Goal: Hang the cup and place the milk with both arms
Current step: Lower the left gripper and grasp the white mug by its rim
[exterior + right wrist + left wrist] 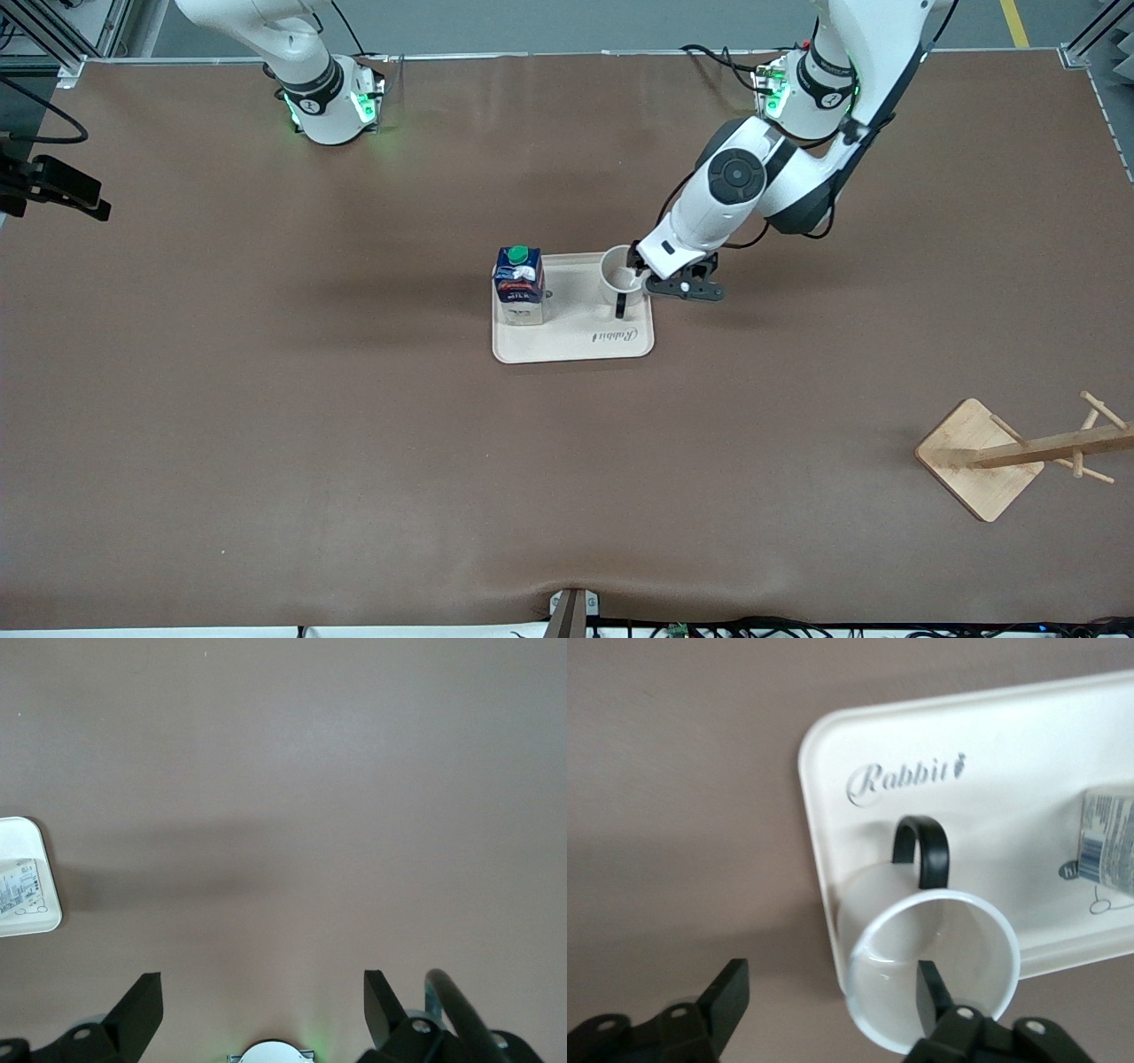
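Note:
The white cup (617, 275) stands on the cream tray (576, 341) at the corner toward the left arm, its black handle (620, 306) pointing toward the front camera. My left gripper (636, 275) is open at the cup's rim. In the left wrist view, one finger (928, 992) is inside the cup (939, 939) and the other finger (731, 988) is outside over the table. The milk (518, 283) stands upright on the tray's other end; its label edge shows in the left wrist view (1109, 837). My right gripper (261, 992) is open and empty over bare table; that arm waits.
A wooden mug rack (979, 456) with pegs stands toward the left arm's end of the table, nearer to the front camera than the tray. The tray is printed "Rabbit" (908, 780). A tray corner (18, 831) shows in the right wrist view. Brown tabletop surrounds everything.

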`<act>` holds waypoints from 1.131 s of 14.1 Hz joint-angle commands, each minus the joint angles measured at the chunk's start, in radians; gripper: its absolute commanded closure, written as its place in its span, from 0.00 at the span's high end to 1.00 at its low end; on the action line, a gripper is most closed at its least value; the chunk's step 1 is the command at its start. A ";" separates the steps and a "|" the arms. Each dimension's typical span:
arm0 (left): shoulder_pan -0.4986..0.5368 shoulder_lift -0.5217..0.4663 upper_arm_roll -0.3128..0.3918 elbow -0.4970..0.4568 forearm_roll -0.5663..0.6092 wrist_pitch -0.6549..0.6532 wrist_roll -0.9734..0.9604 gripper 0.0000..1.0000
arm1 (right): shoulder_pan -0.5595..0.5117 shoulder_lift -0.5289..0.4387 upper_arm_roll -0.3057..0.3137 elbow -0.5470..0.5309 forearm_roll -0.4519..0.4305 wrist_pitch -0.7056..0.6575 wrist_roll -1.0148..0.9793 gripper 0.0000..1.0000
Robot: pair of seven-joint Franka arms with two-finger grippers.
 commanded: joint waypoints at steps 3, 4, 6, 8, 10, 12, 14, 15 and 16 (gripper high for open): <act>-0.016 0.072 -0.002 0.003 0.003 0.069 -0.013 0.54 | 0.011 0.031 0.003 0.009 -0.007 0.041 -0.011 1.00; -0.020 0.086 0.001 0.006 0.003 0.071 -0.013 0.39 | 0.011 0.036 0.003 0.011 -0.007 0.049 -0.013 1.00; -0.020 0.110 0.003 0.017 0.022 0.072 -0.033 0.07 | 0.012 0.054 0.003 0.009 -0.004 0.060 -0.011 1.00; -0.020 0.129 0.004 0.025 0.067 0.072 -0.092 0.00 | 0.014 0.065 0.004 0.011 -0.003 0.065 -0.007 1.00; -0.010 0.126 0.004 0.043 0.095 0.065 -0.123 0.00 | 0.016 0.083 0.004 0.000 -0.001 0.066 -0.004 1.00; 0.000 0.101 0.006 0.072 0.096 0.022 -0.122 0.00 | 0.028 0.154 0.003 -0.017 0.032 0.059 0.001 1.00; 0.003 0.063 0.007 0.161 0.096 -0.118 -0.117 0.00 | 0.016 0.165 0.001 -0.026 0.139 0.031 -0.005 1.00; 0.018 0.055 0.006 0.228 0.098 -0.216 -0.116 0.00 | 0.029 0.163 0.003 -0.037 0.182 -0.002 0.002 1.00; 0.032 0.052 0.006 0.305 0.099 -0.321 -0.116 0.00 | 0.060 0.162 0.004 -0.037 0.190 -0.012 0.004 1.00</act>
